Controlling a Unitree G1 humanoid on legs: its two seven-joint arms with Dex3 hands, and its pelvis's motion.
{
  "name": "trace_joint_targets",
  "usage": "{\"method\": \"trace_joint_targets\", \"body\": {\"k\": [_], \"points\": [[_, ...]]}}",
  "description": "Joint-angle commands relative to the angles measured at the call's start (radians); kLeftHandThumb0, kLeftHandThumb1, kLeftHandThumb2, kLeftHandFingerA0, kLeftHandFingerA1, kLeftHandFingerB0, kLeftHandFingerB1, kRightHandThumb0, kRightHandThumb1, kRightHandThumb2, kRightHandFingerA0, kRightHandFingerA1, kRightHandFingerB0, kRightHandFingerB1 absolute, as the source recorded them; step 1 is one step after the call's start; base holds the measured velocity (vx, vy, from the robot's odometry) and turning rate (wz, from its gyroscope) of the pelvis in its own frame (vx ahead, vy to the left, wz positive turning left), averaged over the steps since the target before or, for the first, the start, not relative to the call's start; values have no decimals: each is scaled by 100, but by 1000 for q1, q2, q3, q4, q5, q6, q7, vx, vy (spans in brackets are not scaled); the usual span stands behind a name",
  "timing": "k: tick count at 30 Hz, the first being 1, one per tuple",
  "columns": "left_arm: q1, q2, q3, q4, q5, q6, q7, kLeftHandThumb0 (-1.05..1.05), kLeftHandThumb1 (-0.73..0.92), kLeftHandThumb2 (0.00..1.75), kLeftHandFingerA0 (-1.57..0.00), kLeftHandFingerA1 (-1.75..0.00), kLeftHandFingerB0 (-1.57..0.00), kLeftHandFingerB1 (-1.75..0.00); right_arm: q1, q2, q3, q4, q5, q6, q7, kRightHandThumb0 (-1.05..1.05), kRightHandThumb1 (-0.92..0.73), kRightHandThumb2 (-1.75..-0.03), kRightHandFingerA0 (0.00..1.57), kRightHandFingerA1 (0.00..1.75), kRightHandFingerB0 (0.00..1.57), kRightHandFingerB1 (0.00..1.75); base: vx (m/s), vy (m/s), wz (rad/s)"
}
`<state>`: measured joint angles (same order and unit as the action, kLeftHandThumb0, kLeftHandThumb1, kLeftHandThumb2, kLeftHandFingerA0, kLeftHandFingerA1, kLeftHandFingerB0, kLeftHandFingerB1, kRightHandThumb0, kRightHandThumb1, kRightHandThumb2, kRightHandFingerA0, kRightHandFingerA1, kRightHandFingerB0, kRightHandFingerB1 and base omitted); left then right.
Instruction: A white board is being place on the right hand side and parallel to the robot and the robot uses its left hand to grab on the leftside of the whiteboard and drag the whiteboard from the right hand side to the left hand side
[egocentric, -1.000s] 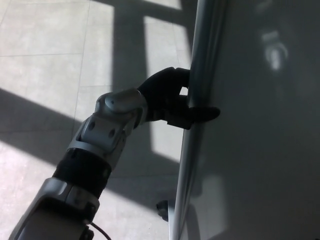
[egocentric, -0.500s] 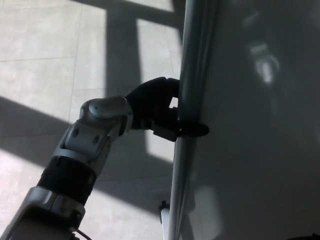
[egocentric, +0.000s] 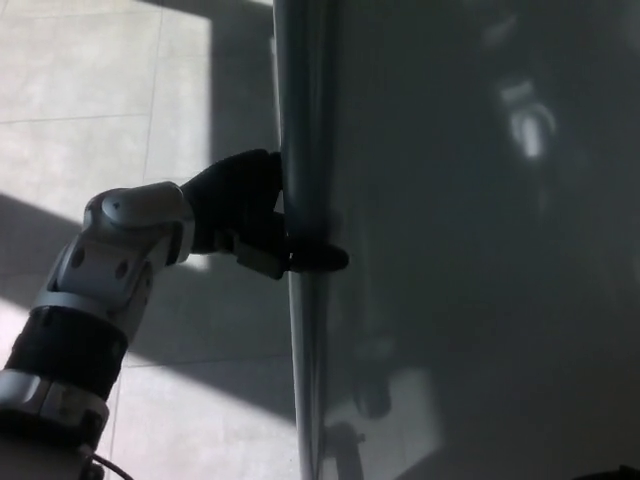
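Left hand (egocentric: 245, 210) fingers clamped on whiteboard (egocentric: 480, 250) left frame edge, sunlit tiled floor (egocentric: 90, 90) behind.

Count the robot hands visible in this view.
1. The left robot hand is at centre left, clamped on the whiteboard by its left edge rail. The right robot hand is out of frame.
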<state>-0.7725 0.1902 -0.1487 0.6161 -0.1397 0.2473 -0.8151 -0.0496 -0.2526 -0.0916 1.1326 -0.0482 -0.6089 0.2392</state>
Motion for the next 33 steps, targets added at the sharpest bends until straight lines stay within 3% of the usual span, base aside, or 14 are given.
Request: {"method": "trace_joint_targets", "body": {"k": [1,9,12,21,22,23,24,26,27,28,30,31,33], "points": [[4,99,34,24,13,-23,-36,-15,64,61,-96,-50,-103,-71,-3,-13,-8,3,14,13,6,-63,-76,-73,76,121,57,84,0,0,0],[10,224,95,39,-17,-29,-112,-5,68,74,-89,-54,-98,-81,-22,-17,-8,9,13,16,10,-62,-74,-74,77,123,57,86,0,0,0],[17,274,111,36,-17,26,-128,-2,69,75,-87,-54,-99,-84,-27,-15,-13,10,22,15,23,-63,-72,-74,78,125,61,91,0,0,0],[8,372,129,160,-6,-91,-257,-4,69,68,-85,-54,-96,-81,-37,-18,-6,11,14,14,30,-64,-73,-75,76,125,61,93,0,0,0],[-2,396,126,175,-6,-59,-285,-1,70,72,-94,-74,-95,-81,-41,-16,-8,11,16,25,29,-65,-73,-73,78,124,62,92,0,0,0],[-8,409,122,194,-5,-62,-313,-1,72,72,-91,-75,-95,-80,-41,-17,-5,8,12,23,25,-64,-73,-74,79,124,62,92,0,0,0],[-15,418,118,216,-5,-70,-341,-3,74,69,-86,-61,-95,-81,-40,-18,-3,6,9,23,21,-63,-72,-75,81,125,62,92,0,0,0],[-32,436,106,264,-2,-78,-406,-6,72,63,-82,-52,-95,-79,-39,-22,7,5,-8,16,6,-62,-74,-75,78,122,60,90,0,0,0],[-38,440,102,278,0,-81,-423,-6,72,63,-82,-52,-95,-79,-38,-25,11,6,-14,12,0,-62,-74,-75,78,122,60,90,0,0,0],[-53,458,86,308,11,-41,-460,-7,65,62,-86,-54,-94,-61,-39,-24,3,8,-1,13,19,-62,-74,-74,76,123,59,90,0,0,0],[-38,473,84,321,17,-93,-472,-13,63,58,-99,-56,-92,-57,-38,-24,2,13,3,9,24,-64,-74,-73,76,125,61,91,0,0,0],[-31,478,86,331,17,-103,-471,-11,66,58,-91,-52,-96,-60,-37,-24,2,13,2,8,23,-64,-74,-74,78,123,60,91,0,0,0],[-20,492,87,351,20,-118,-475,-13,64,59,-91,-51,-98,-58,-37,-24,1,13,4,17,25,-65,-74,-73,78,124,62,91,0,0,0]]}}
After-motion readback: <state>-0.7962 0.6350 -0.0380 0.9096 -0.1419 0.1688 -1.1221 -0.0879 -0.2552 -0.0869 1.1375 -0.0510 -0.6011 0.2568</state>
